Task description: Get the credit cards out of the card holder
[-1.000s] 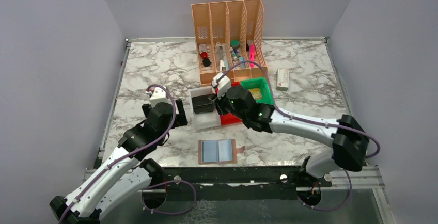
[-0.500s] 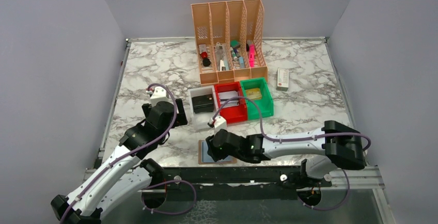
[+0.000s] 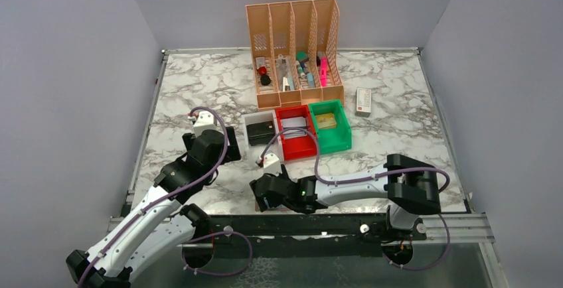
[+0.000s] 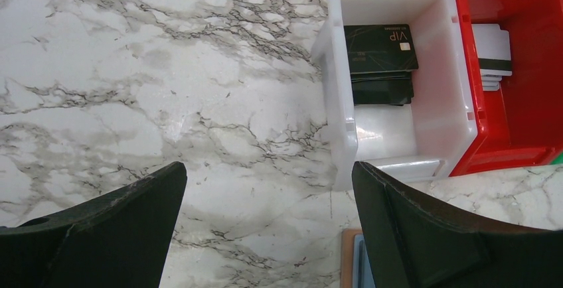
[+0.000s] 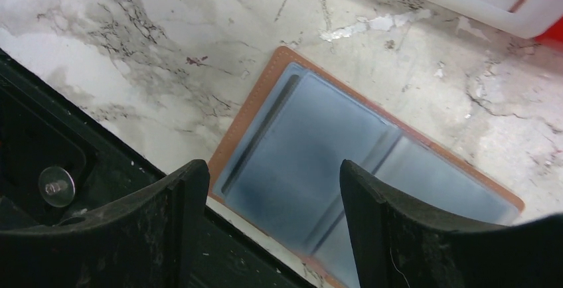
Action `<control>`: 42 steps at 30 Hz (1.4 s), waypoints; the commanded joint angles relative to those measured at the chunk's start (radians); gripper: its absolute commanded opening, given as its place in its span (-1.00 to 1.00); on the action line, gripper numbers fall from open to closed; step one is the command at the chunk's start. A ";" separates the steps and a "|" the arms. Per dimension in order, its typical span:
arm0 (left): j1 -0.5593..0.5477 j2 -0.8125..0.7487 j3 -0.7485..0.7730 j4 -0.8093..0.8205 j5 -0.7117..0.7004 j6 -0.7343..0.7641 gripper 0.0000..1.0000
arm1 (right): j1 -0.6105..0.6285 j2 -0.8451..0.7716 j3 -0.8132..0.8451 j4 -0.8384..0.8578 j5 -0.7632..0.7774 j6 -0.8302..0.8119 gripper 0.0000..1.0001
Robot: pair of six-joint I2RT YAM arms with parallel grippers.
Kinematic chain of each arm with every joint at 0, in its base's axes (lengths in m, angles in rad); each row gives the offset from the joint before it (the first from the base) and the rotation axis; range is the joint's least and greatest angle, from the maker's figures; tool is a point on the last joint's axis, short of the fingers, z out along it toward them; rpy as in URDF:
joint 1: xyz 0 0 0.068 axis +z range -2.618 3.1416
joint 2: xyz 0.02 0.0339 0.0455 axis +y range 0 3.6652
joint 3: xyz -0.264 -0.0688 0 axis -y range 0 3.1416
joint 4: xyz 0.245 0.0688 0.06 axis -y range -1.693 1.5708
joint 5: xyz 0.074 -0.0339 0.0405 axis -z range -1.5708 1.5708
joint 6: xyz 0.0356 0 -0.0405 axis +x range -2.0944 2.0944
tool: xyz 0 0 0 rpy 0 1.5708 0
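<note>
My right gripper [image 5: 271, 168] hangs with its jaws spread wide and holds nothing. The card holder [image 5: 247, 112] lies open and flat on the marble directly beneath it, framed between the two fingers. Bluish cards [image 5: 312, 142] sit in its pockets. My left gripper [image 4: 269, 168] is likewise spread wide and holding nothing, and a white bin [image 4: 338, 102] sits just ahead to its right.

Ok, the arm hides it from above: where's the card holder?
The card holder lies open at the table's near edge, in front of the white bin, below the right gripper's open jaws in the right wrist view.
</note>
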 commanded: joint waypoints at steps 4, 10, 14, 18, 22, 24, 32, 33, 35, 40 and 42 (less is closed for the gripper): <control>0.010 -0.017 -0.005 0.007 -0.008 -0.010 0.98 | 0.030 0.112 0.094 -0.128 0.094 0.076 0.54; 0.010 -0.014 -0.005 0.007 -0.005 -0.009 0.98 | 0.043 0.089 0.064 -0.158 0.131 0.093 0.54; 0.010 -0.013 -0.007 0.009 0.000 -0.009 0.98 | 0.043 0.069 0.015 -0.105 0.110 0.106 0.45; 0.009 -0.009 -0.007 0.009 0.004 -0.007 0.98 | 0.043 0.071 -0.006 -0.091 0.092 0.119 0.24; 0.010 -0.006 -0.007 0.009 0.009 -0.007 0.98 | 0.044 0.058 -0.020 -0.089 0.096 0.139 0.00; 0.010 -0.007 -0.007 0.009 0.010 -0.007 0.98 | 0.044 0.030 -0.044 -0.057 0.091 0.140 -0.09; 0.010 -0.001 -0.008 0.010 0.020 -0.004 0.98 | 0.031 -0.119 -0.185 0.118 0.030 0.138 -0.48; 0.010 -0.002 -0.008 0.010 0.020 -0.004 0.98 | 0.027 -0.135 -0.202 0.127 0.023 0.146 -0.50; 0.010 -0.003 -0.008 0.010 0.021 -0.003 0.98 | 0.014 -0.168 -0.235 0.151 0.008 0.160 -0.50; 0.010 -0.006 -0.007 0.011 0.024 -0.002 0.98 | -0.028 -0.239 -0.325 0.207 -0.031 0.219 -0.47; 0.009 -0.006 -0.008 0.012 0.026 0.000 0.98 | -0.042 -0.254 -0.352 0.203 -0.022 0.251 -0.45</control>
